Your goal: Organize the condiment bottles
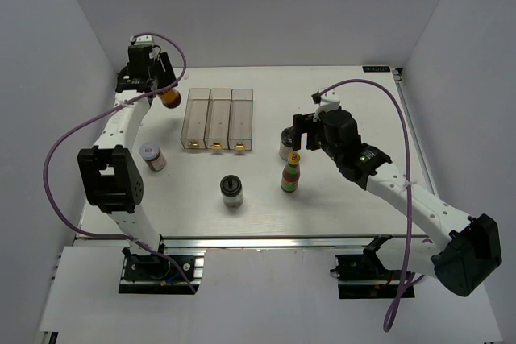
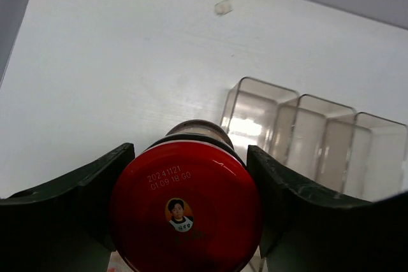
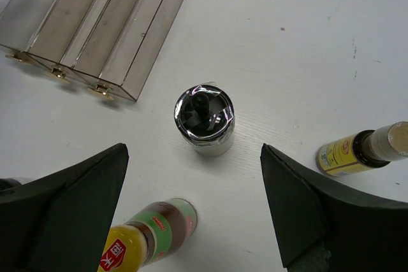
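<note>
The left arm stretches to the far-left corner, the left gripper clamped on a red-capped bottle. The right arm reaches toward the middle, the right gripper pointing mostly sideways, to the left, jaws wide apart.

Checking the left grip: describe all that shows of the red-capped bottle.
The red-capped bottle has a glossy red lid printed with a date code and a small portrait, above a dark collar and brownish body. It is held tilted, left of the clear rack, pinched at the lid by the left gripper.
</note>
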Controlling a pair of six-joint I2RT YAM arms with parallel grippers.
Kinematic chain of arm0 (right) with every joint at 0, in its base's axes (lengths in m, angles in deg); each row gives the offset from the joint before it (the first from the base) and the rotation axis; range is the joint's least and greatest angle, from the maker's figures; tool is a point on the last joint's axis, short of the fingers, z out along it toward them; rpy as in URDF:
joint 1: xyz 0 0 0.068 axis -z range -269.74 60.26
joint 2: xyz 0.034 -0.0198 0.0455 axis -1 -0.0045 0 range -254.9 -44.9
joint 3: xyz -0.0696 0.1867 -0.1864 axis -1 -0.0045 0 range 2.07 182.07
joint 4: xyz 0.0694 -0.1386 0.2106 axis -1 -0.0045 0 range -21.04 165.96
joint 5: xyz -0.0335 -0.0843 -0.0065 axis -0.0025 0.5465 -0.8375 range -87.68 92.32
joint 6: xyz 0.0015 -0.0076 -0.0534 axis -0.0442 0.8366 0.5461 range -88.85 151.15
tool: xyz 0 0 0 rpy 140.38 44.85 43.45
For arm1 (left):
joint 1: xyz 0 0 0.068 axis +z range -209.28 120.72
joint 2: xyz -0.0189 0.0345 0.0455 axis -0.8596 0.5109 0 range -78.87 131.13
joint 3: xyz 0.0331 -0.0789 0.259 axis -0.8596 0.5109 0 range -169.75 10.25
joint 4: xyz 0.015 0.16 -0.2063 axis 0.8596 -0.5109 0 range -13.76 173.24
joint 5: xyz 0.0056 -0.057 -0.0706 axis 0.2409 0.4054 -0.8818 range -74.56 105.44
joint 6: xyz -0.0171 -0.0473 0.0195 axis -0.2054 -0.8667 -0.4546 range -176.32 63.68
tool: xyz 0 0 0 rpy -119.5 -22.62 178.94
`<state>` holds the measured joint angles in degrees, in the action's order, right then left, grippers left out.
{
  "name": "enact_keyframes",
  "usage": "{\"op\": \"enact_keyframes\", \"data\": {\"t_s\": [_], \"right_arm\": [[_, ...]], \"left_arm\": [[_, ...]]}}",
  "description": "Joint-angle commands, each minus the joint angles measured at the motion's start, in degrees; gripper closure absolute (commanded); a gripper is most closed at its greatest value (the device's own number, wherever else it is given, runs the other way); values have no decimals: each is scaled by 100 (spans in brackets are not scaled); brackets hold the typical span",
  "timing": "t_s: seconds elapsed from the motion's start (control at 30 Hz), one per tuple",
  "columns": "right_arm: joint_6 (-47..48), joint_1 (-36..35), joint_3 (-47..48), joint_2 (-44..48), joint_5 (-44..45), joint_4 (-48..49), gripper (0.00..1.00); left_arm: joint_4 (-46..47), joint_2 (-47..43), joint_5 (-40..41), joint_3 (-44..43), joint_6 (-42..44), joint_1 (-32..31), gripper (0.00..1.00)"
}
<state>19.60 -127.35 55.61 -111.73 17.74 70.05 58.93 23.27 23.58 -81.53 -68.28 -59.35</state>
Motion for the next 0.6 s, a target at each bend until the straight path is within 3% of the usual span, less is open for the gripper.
{"op": "enact_keyframes", "data": {"t_s": [0.0, 0.33, 0.57], "right_arm": [[83, 25, 148, -41, 180, 196, 11], [127, 113, 218, -164, 286, 222, 11], [136, 192, 218, -199, 339, 204, 11]], "left_arm": [[708, -363, -673, -602, 238, -115, 96], [516, 929, -744, -2087, 599, -546, 97], [305, 1527, -261, -2405, 617, -695, 98]]}}
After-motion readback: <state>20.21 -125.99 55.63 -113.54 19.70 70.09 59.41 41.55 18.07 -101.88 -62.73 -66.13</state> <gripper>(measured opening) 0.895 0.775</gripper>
